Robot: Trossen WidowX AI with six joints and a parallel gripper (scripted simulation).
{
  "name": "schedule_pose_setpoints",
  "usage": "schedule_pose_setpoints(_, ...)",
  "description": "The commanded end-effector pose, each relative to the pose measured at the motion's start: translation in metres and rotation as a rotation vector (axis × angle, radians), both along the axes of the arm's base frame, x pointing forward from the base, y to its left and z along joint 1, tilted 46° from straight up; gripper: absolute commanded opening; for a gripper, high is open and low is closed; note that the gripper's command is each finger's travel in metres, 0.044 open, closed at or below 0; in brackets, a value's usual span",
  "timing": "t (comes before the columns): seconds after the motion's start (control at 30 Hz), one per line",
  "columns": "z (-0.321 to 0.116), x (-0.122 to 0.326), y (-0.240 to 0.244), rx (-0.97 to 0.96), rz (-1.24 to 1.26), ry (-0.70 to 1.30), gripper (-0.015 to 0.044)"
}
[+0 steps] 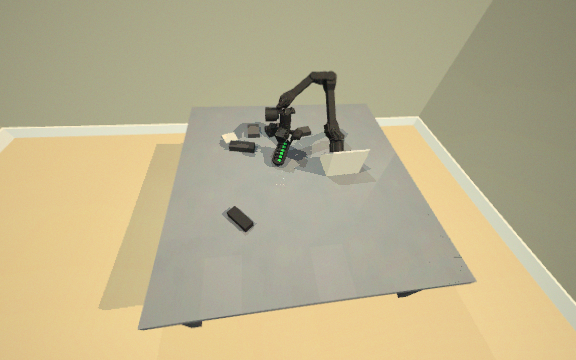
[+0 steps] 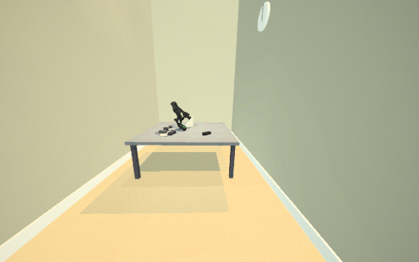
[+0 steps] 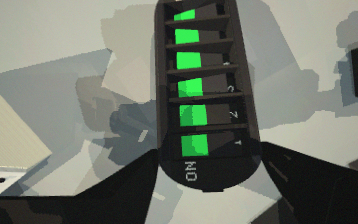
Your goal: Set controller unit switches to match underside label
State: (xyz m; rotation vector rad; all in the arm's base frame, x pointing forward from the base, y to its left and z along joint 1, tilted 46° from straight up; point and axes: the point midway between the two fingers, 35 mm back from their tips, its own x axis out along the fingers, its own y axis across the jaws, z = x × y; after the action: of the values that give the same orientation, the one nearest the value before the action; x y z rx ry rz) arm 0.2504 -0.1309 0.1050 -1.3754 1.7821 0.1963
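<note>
The dark grey controller unit (image 1: 280, 155) (image 2: 182, 126) (image 3: 220, 172) is between the fingers of my gripper (image 3: 207, 151), which press on its two long sides near switch 1. In the exterior view it looks tilted, with its switch face showing. Green shows on all six switches along the ON side in the wrist view; the shading differs between switches, and I cannot tell surely which ends are pressed. The numbers 1, 2 and 3 are visible near their switches. The underside label is hidden.
A cream panel (image 1: 345, 163) (image 3: 10, 130) stands beside the arm base. A black module (image 1: 242, 146), a brown block (image 1: 253, 130) and a pale piece (image 1: 229, 137) lie to the left of the unit. Another dark block (image 1: 240, 219) (image 2: 206, 133) lies farther out on the bench (image 1: 318, 215).
</note>
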Motion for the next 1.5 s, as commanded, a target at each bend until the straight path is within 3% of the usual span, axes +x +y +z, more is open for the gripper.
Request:
schedule_pose_setpoints(0.0, 0.002, 0.005, 0.005, -0.006, 0.005, -0.009, 0.0336)
schedule_pose_setpoints(1.47, -0.005, 0.017, 0.034, -0.064, -0.021, 0.017, 0.0336)
